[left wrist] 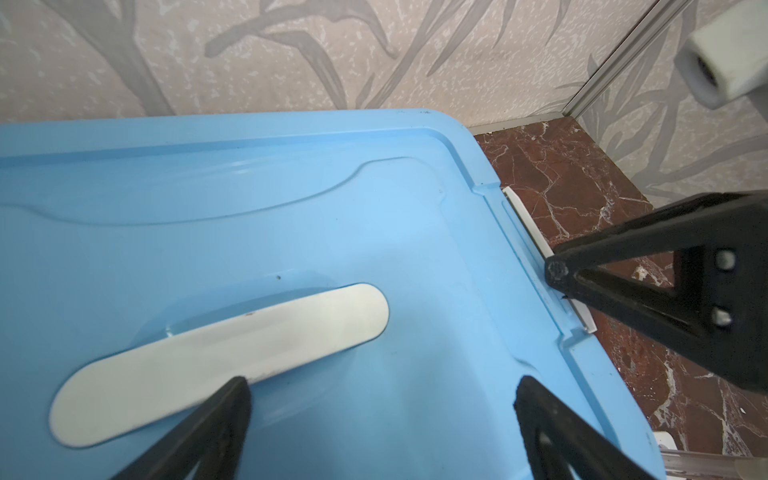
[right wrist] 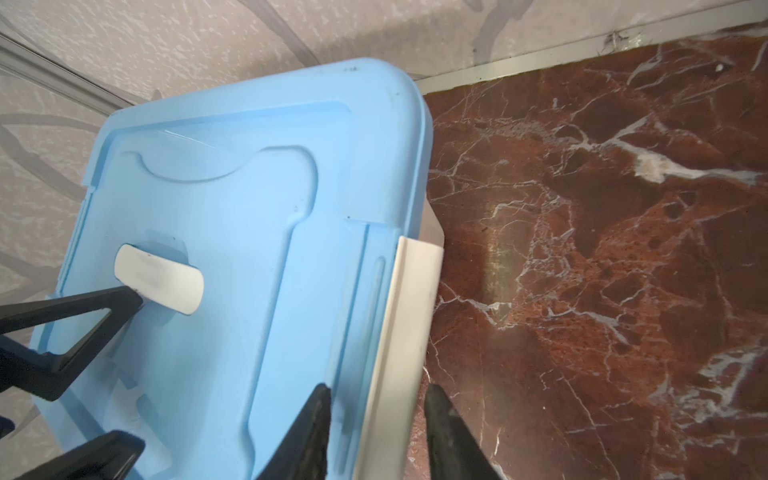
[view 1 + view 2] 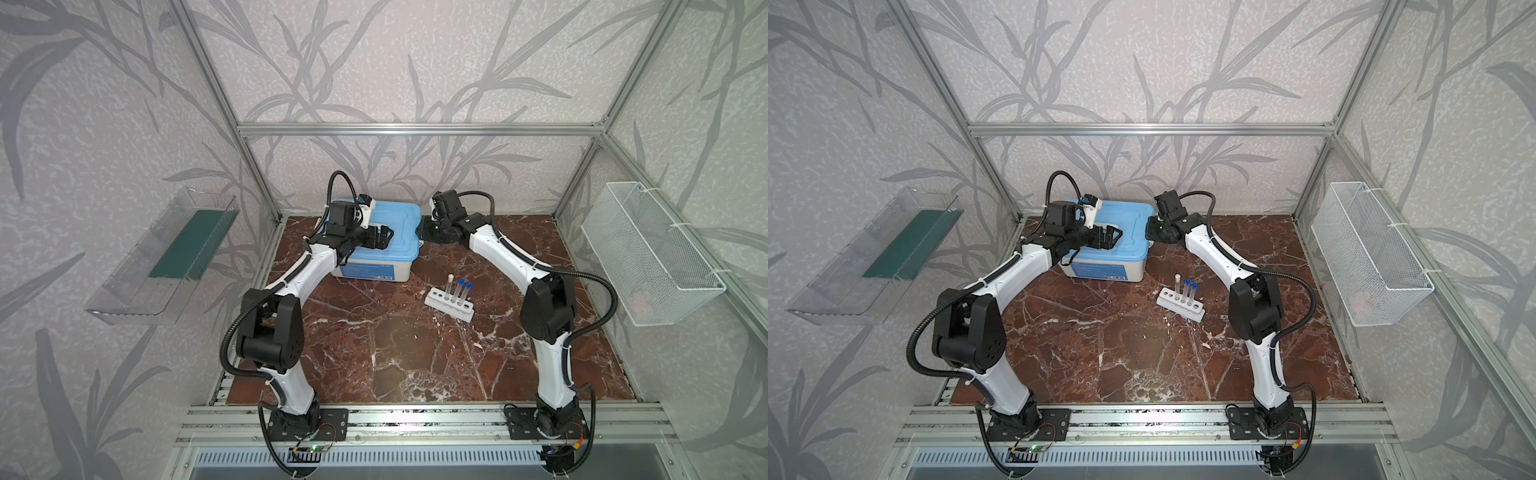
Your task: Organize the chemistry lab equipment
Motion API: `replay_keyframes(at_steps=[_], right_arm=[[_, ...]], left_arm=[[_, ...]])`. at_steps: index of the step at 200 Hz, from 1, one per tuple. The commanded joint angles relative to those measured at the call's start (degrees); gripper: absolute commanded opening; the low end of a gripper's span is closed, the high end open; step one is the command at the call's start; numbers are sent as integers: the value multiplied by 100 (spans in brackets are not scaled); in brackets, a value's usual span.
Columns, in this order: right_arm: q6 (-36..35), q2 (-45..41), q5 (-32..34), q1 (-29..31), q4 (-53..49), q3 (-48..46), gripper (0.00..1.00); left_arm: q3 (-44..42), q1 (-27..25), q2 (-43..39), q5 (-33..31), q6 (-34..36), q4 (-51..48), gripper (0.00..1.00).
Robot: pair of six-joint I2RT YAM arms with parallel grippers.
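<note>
My two arms work at the storage bin (image 3: 376,270) at the far end of the red marble tabletop (image 3: 374,353). The left gripper (image 1: 382,386) hangs over the blue lid (image 1: 291,216) with its fingers spread as wide as they go. One fingertip (image 1: 237,399) is at the edge of the lid's flat white handle (image 1: 216,365), touching or just above it, I cannot tell which. The other fingertip is over bare lid near the rim, and nothing is gripped between them. The right gripper (image 2: 378,390) is at the bin's short side, its fingers part-way apart and straddling the white side latch (image 2: 409,324). One finger is over the lid's rim and the other is beyond the latch, over the marble, with a gap showing on both sides of the latch. The tips of the two grippers are near each other across that end of the lid. The test tubes are well apart from both sets of fingers, back toward the arm bases. A white-capped tube (image 3: 449,286) and two blue-capped tubes (image 3: 460,293) stand upright side by side in the white six-hole rack (image 3: 436,300). The rack rests on the marble, nearer the right gripper's fingers than the left's.
</note>
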Motion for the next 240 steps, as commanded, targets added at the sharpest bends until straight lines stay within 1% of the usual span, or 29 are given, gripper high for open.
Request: replay_keyframes(at_steps=[1, 41, 47, 59, 72, 82, 93, 118, 185, 210, 240], right_arm=[[-124, 160, 243, 72, -320, 352, 38], [-62, 321, 198, 103, -449, 572, 37], [-50, 324, 238, 103, -487, 594, 41], [-73, 277, 314, 110, -555, 593, 54], [-82, 200, 334, 104, -544, 547, 64], [-100, 188, 368, 111, -579, 580, 69], [-111, 216, 365, 104, -606, 626, 71], [-46, 373, 252, 99, -610, 710, 69], [39, 629, 132, 111, -616, 895, 51], [26, 623, 189, 113, -649, 916, 46], [38, 640, 253, 118, -680, 924, 43]], left_arm=[[-129, -1, -82, 133, -104, -221, 99], [-141, 17, -113, 141, -104, -222, 99], [-138, 21, -117, 150, -104, -216, 100], [-133, 30, -129, 172, -107, -221, 100], [-137, 30, -130, 189, -121, -204, 99], [-130, 30, -119, 215, -138, -187, 99], [-128, 30, -115, 241, -157, -169, 100], [-145, 39, -121, 229, -148, -169, 99], [-128, 72, -153, 220, -137, -193, 100], [-133, 72, -138, 247, -157, -169, 100], [-161, 98, -104, 277, -204, -91, 99]])
